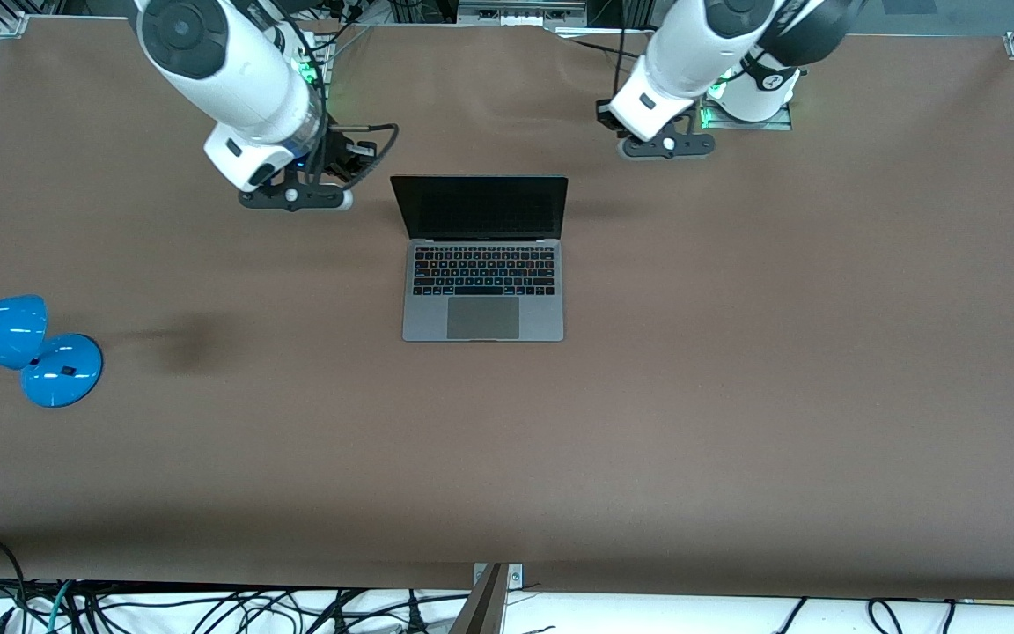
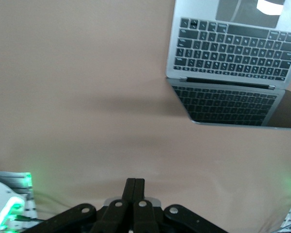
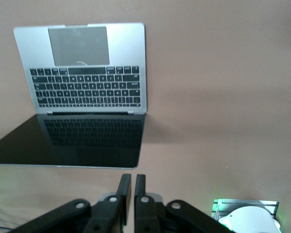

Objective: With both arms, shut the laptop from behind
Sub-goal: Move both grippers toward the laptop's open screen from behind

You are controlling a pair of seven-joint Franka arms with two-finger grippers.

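1. Laptop (image 1: 481, 264) stands open mid-table (image 1: 736, 396), screen upright; closing has not begun.
2. Left tool (image 2: 134, 187), fingers pressed together and empty, hangs over the table beside the lid.
3. Right tool (image 3: 129, 184), nearly shut and empty, likewise; pushing the lid down remains.

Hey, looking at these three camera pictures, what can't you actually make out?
- Laptop lid's back: no view shows it; the open screen faces every camera.
- Blue lamp: front view, cut off by the picture edge.
- Laptop in the left wrist view: trackpad end cropped by the frame.
- Left gripper and right gripper: in the front view, their fingers are partly hidden under the arms' wrists.
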